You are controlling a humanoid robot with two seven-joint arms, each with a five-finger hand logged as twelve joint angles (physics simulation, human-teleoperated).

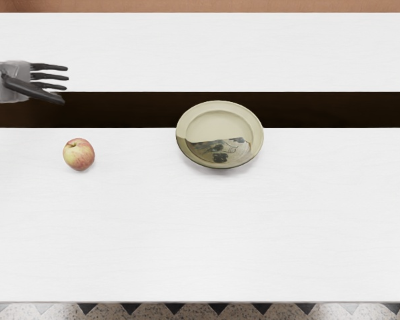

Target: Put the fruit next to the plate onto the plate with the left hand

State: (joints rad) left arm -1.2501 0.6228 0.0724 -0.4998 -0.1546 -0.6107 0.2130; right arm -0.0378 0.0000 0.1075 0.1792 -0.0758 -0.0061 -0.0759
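Left hand (28, 81): arm cut off at the left edge of view just behind the wrist; no forearm shows.
Table (200, 227): runs out past both side edges, so its ends are unseen.
Dark band (320, 110) across the table: too dark to tell what lies in it.
Plate (217, 123): dark smudges on the near inner wall; pattern or reflection, cannot tell.
Floor (200, 311): only a thin strip shows along the bottom edge.
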